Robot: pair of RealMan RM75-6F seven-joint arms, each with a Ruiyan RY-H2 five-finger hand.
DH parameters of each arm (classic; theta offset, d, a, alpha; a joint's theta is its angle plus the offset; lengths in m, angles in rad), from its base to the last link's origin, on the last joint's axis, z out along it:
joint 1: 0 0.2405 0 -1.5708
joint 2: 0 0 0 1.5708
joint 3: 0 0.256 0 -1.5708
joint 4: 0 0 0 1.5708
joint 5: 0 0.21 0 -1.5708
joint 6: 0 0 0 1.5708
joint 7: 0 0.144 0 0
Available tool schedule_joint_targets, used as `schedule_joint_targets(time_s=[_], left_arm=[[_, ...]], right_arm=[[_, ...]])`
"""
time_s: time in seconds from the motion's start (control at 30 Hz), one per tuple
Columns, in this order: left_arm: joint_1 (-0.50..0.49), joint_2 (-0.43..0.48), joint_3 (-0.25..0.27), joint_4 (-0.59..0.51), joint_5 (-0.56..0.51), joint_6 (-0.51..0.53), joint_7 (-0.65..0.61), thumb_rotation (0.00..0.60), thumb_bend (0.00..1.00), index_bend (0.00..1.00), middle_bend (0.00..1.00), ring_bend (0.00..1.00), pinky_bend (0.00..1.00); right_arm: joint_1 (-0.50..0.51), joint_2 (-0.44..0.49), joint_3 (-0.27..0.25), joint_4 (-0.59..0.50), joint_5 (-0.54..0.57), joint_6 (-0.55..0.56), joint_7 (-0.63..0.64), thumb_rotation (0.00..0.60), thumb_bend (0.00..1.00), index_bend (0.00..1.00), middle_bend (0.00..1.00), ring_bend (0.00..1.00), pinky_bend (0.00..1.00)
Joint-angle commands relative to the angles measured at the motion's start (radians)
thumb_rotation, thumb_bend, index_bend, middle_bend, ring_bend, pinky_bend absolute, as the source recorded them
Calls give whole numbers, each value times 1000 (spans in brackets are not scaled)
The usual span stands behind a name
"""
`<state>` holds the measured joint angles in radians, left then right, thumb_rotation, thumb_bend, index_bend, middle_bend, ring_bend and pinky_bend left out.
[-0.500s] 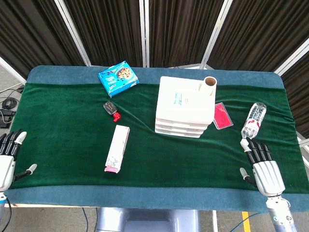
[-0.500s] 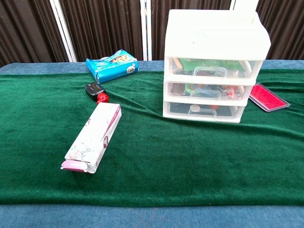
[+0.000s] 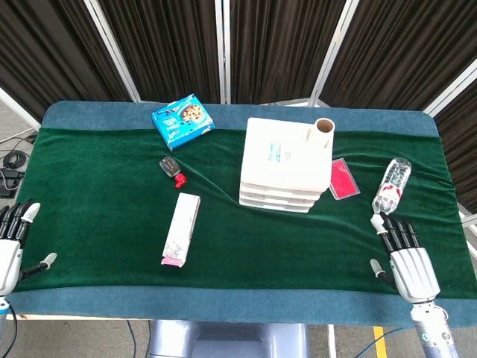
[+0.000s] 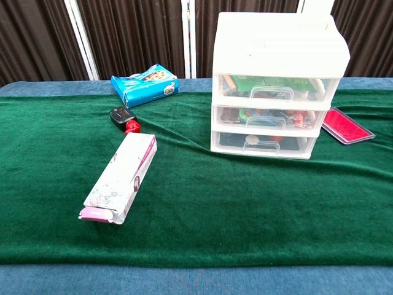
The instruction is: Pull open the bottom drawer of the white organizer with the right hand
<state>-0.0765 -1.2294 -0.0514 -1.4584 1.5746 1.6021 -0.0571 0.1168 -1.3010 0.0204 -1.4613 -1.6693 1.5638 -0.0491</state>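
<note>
The right hand (image 3: 406, 262) hovers over the near right edge of the green cloth (image 3: 104, 216), fingers (image 3: 397, 233) straight and slightly apart, thumb out to its side, holding nothing. The left hand (image 3: 10, 250) hovers at the near left edge, partly cut off by the frame, fingers likewise extended with the thumb splayed and nothing in its hold. Neither hand shows in the chest view.

The white organizer (image 3: 286, 164) stands well beyond the right hand's fingertips and off toward the left hand's side, with a cardboard tube (image 3: 323, 131) upright on its top. It has 3 clear-fronted drawers (their contents are a jumble of colours, too small to name); the bottom drawer (image 4: 263, 142) is flush with the 2 above it, its handle facing the near edge.

Just past the right hand's fingertips lies a plastic bottle (image 3: 392, 185) on its side, its cap end nearly at the fingers. A flat red case (image 3: 343, 178) rests between the bottle and the organizer, just beside the organizer's base.

Well to the right of the left hand, toward the middle of the cloth, lies a long pink-and-white box (image 3: 181, 228). Beyond it sits a small black and red object (image 3: 171, 168), and farther still a blue snack box (image 3: 182, 121) near the far edge.
</note>
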Motion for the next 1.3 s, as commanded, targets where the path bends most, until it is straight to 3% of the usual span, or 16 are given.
schedule_joint_targets(time_s=[0.03, 0.23, 0.3, 0.4, 0.47, 0.57, 0.73, 0.83, 1.1, 1.3], left_arm=[[0, 3, -3, 0, -5, 0, -8, 600, 162, 0, 0, 0, 0], [2, 7, -4, -5, -5, 4, -13, 600, 162, 0, 0, 0, 0], [3, 7, -3, -7, 1, 9, -9, 600, 162, 0, 0, 0, 0], [6, 8, -2, -11, 8, 19, -9, 600, 162, 0, 0, 0, 0], [7, 9, -2, -13, 10, 22, -13, 600, 162, 0, 0, 0, 0], [7, 11, -1, -13, 12, 24, -19, 600, 162, 0, 0, 0, 0], [8, 15, -1, -15, 15, 26, -29, 600, 162, 0, 0, 0, 0], [8, 18, -2, -17, 13, 28, -36, 600, 162, 0, 0, 0, 0], [10, 24, -7, -19, 9, 31, -50, 600, 162, 0, 0, 0, 0], [9, 28, -10, -18, 2, 28, -64, 600, 162, 0, 0, 0, 0]], right_arm=[[3, 4, -3, -15, 1, -10, 13, 600, 227, 14, 0, 0, 0], [40, 22, -3, -119, 9, -68, 170, 600, 227, 42, 25, 6, 14], [60, 26, 4, -168, 13, -93, 235, 600, 227, 72, 181, 132, 143], [90, 8, 31, -259, 46, -125, 341, 600, 231, 92, 594, 573, 464], [111, 2, 43, -317, 90, -175, 412, 600, 257, 92, 729, 711, 566], [159, 6, 58, -403, 172, -293, 536, 600, 343, 91, 827, 810, 645], [224, -16, 101, -429, 281, -426, 640, 600, 485, 88, 879, 857, 680], [257, -54, 128, -414, 342, -484, 674, 600, 514, 80, 883, 861, 681], [299, -154, 166, -355, 432, -538, 677, 600, 529, 44, 884, 862, 681], [303, -227, 191, -308, 477, -518, 663, 600, 531, 33, 884, 861, 681]])
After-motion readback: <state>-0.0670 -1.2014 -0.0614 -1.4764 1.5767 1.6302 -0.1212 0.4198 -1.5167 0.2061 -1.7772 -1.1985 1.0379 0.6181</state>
